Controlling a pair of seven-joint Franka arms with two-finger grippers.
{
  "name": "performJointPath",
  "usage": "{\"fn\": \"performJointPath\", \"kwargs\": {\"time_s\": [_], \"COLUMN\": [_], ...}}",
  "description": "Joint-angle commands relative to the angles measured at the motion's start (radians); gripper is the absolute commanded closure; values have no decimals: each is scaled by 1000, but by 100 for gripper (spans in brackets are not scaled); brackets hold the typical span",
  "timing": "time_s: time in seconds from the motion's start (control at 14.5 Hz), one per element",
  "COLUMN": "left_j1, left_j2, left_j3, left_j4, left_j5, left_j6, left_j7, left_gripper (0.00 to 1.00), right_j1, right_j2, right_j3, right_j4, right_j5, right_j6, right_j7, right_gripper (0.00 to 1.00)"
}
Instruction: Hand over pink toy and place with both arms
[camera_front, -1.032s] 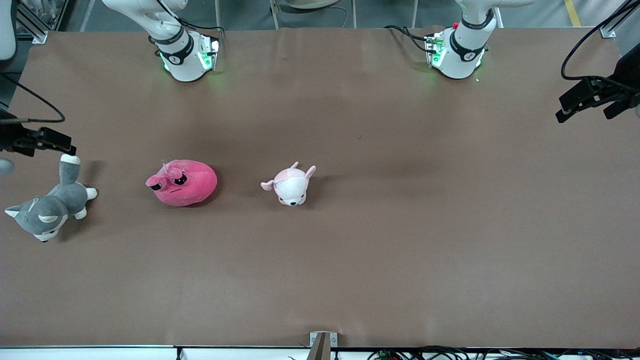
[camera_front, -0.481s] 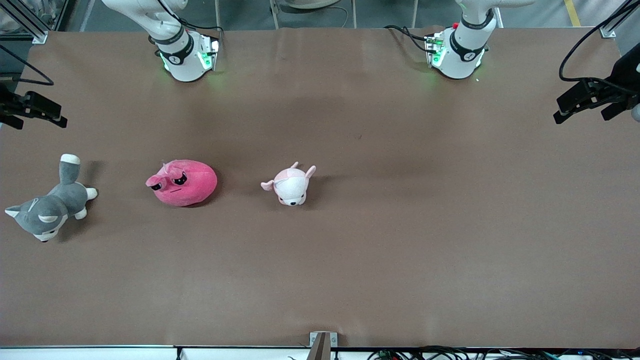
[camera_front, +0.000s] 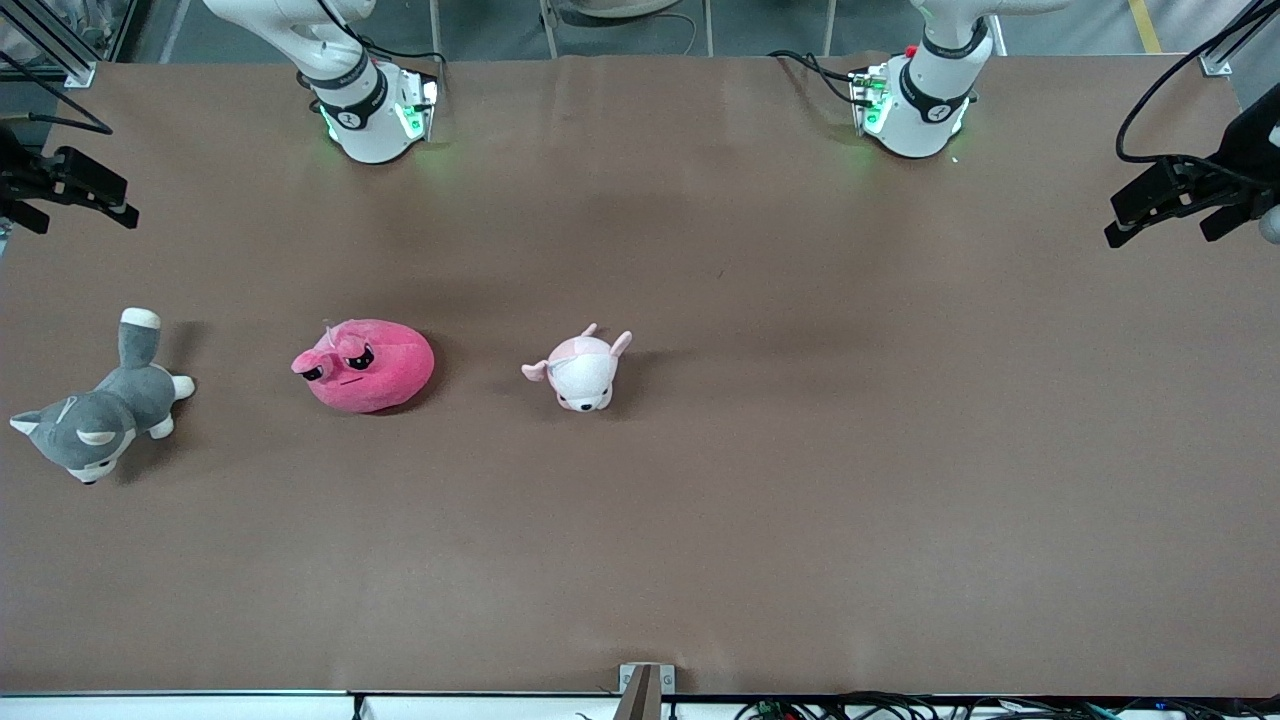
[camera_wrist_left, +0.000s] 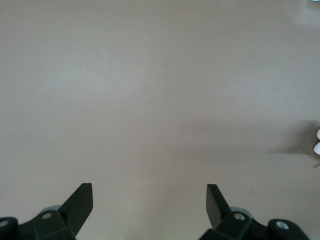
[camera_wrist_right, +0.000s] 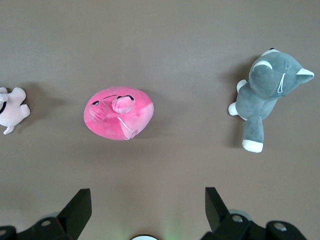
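Brown covering spans the desk (camera_front: 800, 450), and the pink toy (camera_front: 364, 365) lies on it toward the right arm's end, resting free with nothing touching it. Its rounded body is a little longer than it is wide, and that long axis runs along the desk's length, from one arm's end toward the other. The face, with black sleepy eyes and small ears, sits at the end of the body toward the right arm's end of the desk and is turned slightly toward the front camera; the plain rounded back points toward the left arm's end. In the right wrist view the pink toy (camera_wrist_right: 119, 113) shows from above, its lighter patch and ears on top.

A pale pink-and-white plush (camera_front: 581, 368) lies beside it, toward the left arm's end, apart from it. A grey-and-white plush dog (camera_front: 98, 408) lies well apart at the right arm's end, slightly nearer the front camera.

The right pincer (camera_front: 75, 190) hangs in the air over the edge of the desk at the right arm's end, holding nothing; in its own wrist view the right pincer (camera_wrist_right: 148, 207) has its fingers spread wide. The left pincer (camera_front: 1160, 205) hangs over the left arm's end of the desk, over bare surface, and the left pincer (camera_wrist_left: 150, 205) likewise shows its fingers spread and empty.
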Motion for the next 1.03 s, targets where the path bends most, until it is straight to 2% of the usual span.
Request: {"fn": "performJointPath", "kwargs": {"time_s": [0.0,0.96], "left_j1": [-6,-9], "left_j2": [-6,-4], "left_j3": [2,1], "left_j4": [-4,-4], "left_j5": [-11,-12], "left_j6": [15,17], "left_j7": [13,13], "left_gripper": [0,0], "right_j1": [2,4], "right_j2": [-24,-24], "right_j3": [-2,1], "right_j4": [-25,-16], "right_j5": [1,9], "right_j6": [12,21], "right_j7": [-3,-3], "right_gripper": [0,0]}}
